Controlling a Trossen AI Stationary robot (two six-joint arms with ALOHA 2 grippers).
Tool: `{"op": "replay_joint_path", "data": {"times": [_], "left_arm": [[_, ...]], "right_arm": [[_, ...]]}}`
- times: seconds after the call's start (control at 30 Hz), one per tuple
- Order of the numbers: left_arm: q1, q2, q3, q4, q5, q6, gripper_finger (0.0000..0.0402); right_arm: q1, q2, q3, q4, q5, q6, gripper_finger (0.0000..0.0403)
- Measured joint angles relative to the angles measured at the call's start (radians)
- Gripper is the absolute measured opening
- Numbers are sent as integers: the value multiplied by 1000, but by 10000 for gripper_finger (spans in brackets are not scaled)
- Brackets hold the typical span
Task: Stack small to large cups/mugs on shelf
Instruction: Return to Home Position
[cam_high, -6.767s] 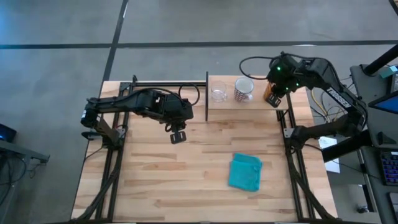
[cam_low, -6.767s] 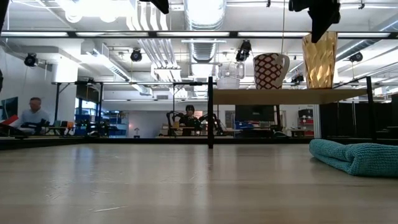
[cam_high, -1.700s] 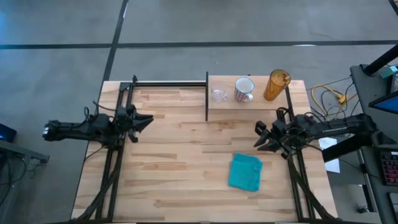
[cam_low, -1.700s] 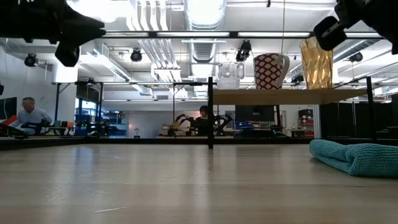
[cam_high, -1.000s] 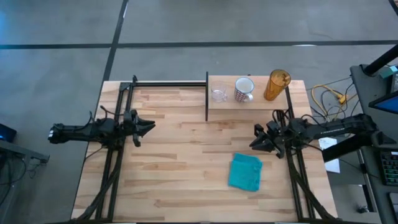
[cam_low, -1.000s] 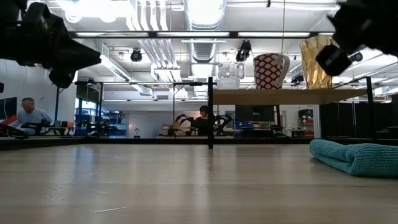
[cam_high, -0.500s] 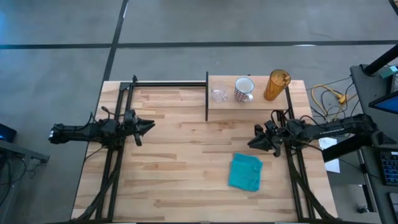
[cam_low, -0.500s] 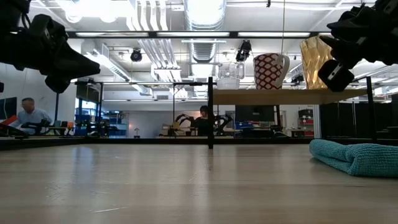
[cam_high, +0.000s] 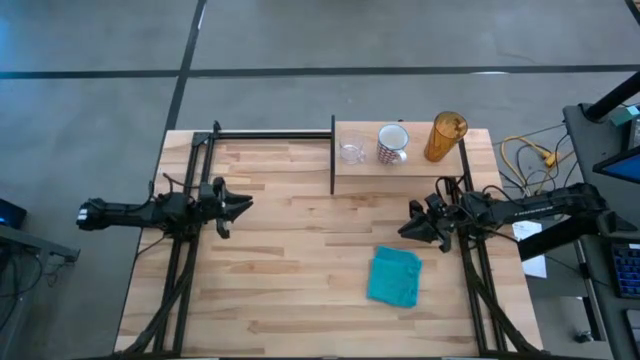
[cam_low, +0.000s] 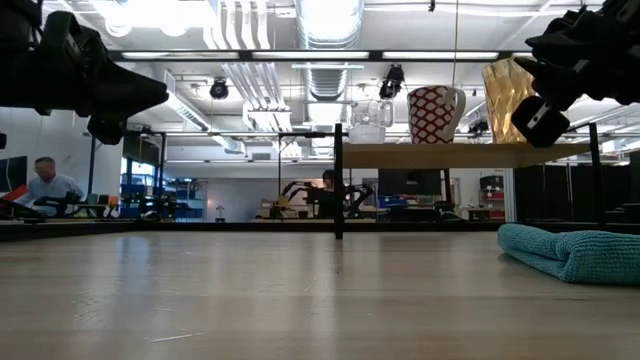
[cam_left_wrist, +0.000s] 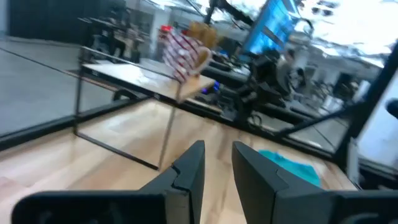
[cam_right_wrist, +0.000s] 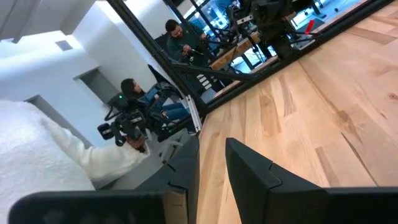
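The shelf (cam_high: 400, 164) stands at the table's far right on thin black posts. On it, in a row from left to right, stand the tiny clear cup (cam_high: 351, 152), the white speckled mug (cam_high: 391, 144) and the tall amber tumbler (cam_high: 444, 137), each on its base. The low view shows them too, cup (cam_low: 370, 118), mug (cam_low: 432, 113) and tumbler (cam_low: 505, 95). My left gripper (cam_high: 245, 203) hovers over the table's left side, slightly open and empty. My right gripper (cam_high: 405, 229) hovers near the right edge, in front of the shelf, slightly open and empty.
A teal cloth (cam_high: 394, 276) lies folded on the table, near side of my right gripper. Black frame rails run along both table sides. A black post (cam_high: 332, 155) stands at the shelf's left end. People sit in the room beyond the table (cam_low: 45, 185).
My left gripper has crept a little toward the table's left edge. My right gripper has shifted well toward the near edge and dipped. The cups on the shelf have stayed where they were.
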Motion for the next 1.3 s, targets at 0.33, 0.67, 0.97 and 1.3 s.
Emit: {"op": "replay_joint_path", "data": {"times": [0.33, 0.67, 0.97, 1.3], "left_arm": [[-1, 124, -1, -6, 32, -81, 67], [0, 164, -2, -7, 45, -133, 67], [0, 166, -3, -2, 45, -132, 67], [0, 171, -3, 20, 45, -132, 67]], "right_arm": [[0, 0, 0, -27, -20, 5, 81], [2, 0, 0, -56, -45, -68, 73], [2, 1, 0, -63, -53, -47, 82], [2, 1, 0, -63, -54, -48, 73]]}}
